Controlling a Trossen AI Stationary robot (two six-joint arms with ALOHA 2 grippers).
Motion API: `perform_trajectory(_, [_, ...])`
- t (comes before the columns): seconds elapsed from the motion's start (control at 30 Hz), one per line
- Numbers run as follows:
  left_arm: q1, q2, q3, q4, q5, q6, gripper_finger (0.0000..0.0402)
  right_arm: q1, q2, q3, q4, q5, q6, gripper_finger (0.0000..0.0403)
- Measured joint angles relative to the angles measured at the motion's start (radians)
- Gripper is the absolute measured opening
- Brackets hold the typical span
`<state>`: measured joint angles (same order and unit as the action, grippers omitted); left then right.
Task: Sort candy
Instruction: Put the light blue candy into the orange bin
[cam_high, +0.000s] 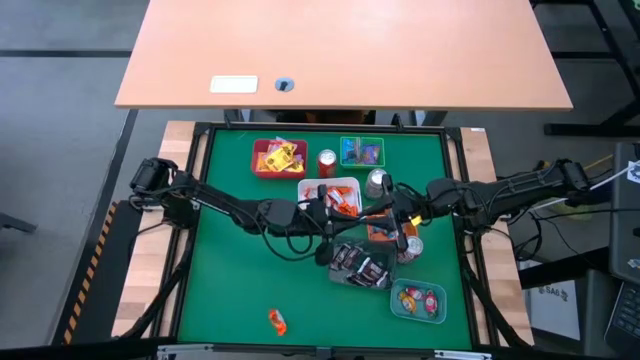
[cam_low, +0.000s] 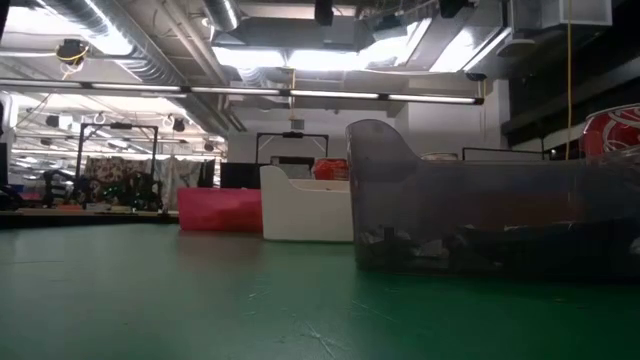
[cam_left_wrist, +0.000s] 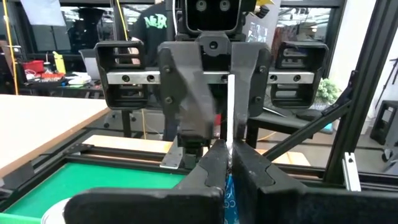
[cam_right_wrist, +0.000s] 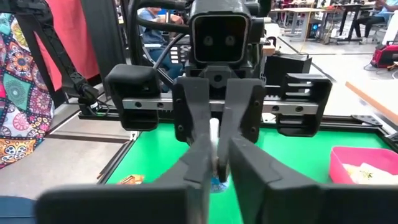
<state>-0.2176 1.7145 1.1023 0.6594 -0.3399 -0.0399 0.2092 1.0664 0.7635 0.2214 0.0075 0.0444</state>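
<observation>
Your two arms are meeting above the middle of the green table, in the air over the place where the white tray and the orange tray are lying, and the two claws are facing each other tip to tip. Your left gripper is pressing its fingers fully together on a blue candy that has a thin white part sticking out toward the other arm. Your right gripper is also standing nearly closed, and its fingers are still closing on the same piece from the opposite end, so only the left claw is gripping it yet. The rest of the sweets are lying below in trays. The yellow candy is sitting in the red tray at the far side. Some blue pieces are sitting in the green tray near it. A red soda can is standing between these two trays, and a silver can is standing just beside the white tray. The orange candy is lying in the white tray, partly under your left arm. The dark candy is filling the grey tray, and the red candy is resting in the teal tray at the near right corner. One loose orange candy is lying alone on the table near the front edge, well apart from all trays.
</observation>
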Motion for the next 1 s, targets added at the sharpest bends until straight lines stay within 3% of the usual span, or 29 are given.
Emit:
perform_trajectory(0.17, [0.000,0.000,0.000,0.000,-0.001,0.000,0.0000,0.000,0.000,0.000,0.002,-0.001,-0.002,0.0007])
perform_trajectory(0.53, [0.000,0.000,0.000,0.000,0.000,-0.001,0.0004,0.000,0.000,0.000,0.003,-0.001,-0.008,0.0006])
perform_trajectory(1.0, [0.002,0.000,0.000,-0.027,0.001,-0.006,0.0104,0.000,-0.017,0.000,-0.014,0.015,-0.013,0.0002])
